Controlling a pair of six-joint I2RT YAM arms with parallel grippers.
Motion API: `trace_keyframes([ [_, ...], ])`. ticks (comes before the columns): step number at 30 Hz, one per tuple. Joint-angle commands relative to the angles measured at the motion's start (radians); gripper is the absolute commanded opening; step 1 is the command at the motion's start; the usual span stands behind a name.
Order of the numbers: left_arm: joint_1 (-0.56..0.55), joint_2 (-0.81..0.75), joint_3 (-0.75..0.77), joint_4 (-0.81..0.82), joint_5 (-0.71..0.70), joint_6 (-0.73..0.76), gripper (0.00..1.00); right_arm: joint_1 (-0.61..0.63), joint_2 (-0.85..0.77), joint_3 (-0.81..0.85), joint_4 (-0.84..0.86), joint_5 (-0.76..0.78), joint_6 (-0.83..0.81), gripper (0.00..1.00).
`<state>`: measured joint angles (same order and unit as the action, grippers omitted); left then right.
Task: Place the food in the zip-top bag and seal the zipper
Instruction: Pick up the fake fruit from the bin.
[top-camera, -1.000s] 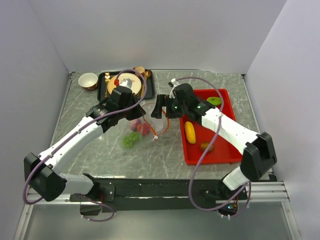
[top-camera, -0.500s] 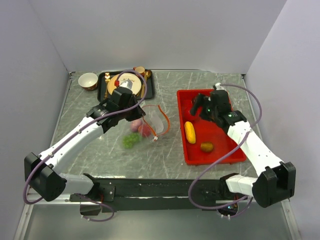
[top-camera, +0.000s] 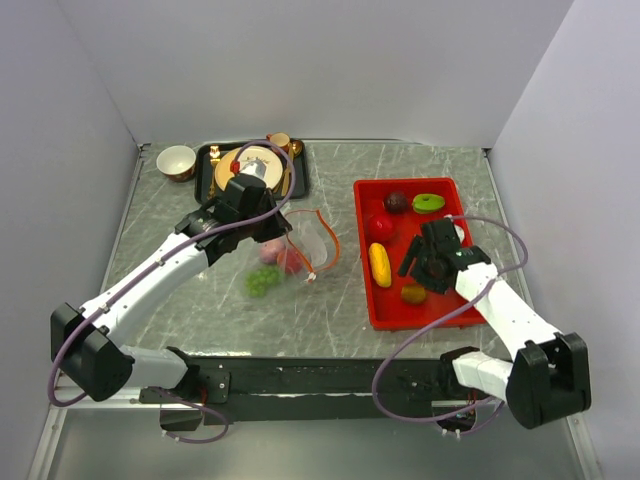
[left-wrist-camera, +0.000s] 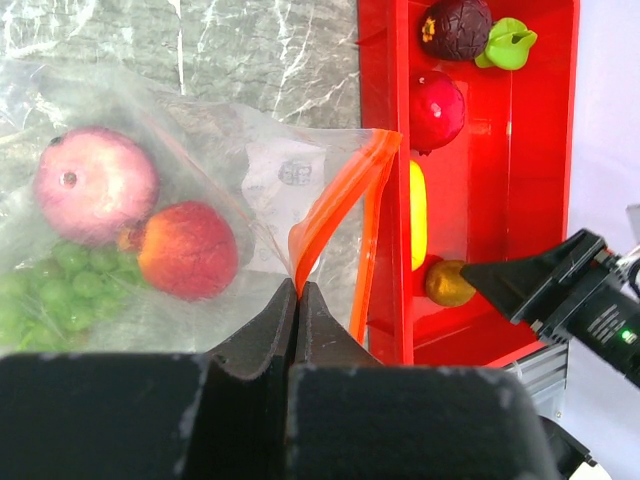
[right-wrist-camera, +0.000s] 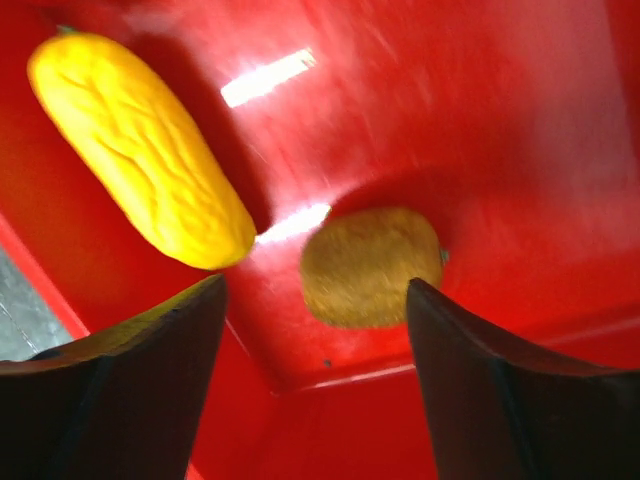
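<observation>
The clear zip-top bag (top-camera: 285, 255) lies at mid-table. Inside it are a pink-purple fruit (left-wrist-camera: 95, 185), a red one (left-wrist-camera: 187, 250) and green grapes (left-wrist-camera: 45, 295). My left gripper (left-wrist-camera: 297, 288) is shut on the bag's orange-red zipper (left-wrist-camera: 335, 205) and holds the mouth up, facing the red tray (top-camera: 445, 312). In the tray lie a yellow oblong piece (top-camera: 380, 264), a brownish-orange piece (top-camera: 414, 294), a red round one (top-camera: 380, 226), a dark purple one (top-camera: 397, 201) and a green one (top-camera: 429, 202). My right gripper (right-wrist-camera: 315, 290) is open just above the brownish-orange piece (right-wrist-camera: 370, 265), not touching it.
A black tray with a cream plate (top-camera: 255, 165) stands at the back left, close behind my left gripper (top-camera: 290, 228). A cream cup (top-camera: 176, 160) sits beside it. Walls close in the table on the left, back and right.
My right arm has swung from the bag's mouth to the tray and come down over the brownish-orange piece, its jaws narrowing a little. My left gripper and the bag have stayed put.
</observation>
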<state>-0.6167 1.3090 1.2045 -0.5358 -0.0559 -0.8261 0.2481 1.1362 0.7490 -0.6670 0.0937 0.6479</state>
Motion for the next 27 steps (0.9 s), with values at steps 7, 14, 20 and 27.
trace_keyframes([
  [7,-0.003,-0.004,-0.003,0.025,0.008,0.009,0.01,-0.004,-0.125,-0.080,0.003,0.006,0.275,0.78],
  [14,-0.003,0.007,-0.002,0.017,0.011,0.010,0.01,-0.007,-0.053,-0.083,0.009,0.011,0.240,0.84],
  [20,-0.003,0.003,-0.002,0.014,-0.005,0.015,0.01,-0.006,-0.070,-0.103,-0.011,-0.020,0.188,0.84],
  [27,-0.003,0.021,-0.002,0.022,0.014,0.016,0.01,-0.007,-0.033,-0.126,0.015,0.041,0.219,0.93],
])
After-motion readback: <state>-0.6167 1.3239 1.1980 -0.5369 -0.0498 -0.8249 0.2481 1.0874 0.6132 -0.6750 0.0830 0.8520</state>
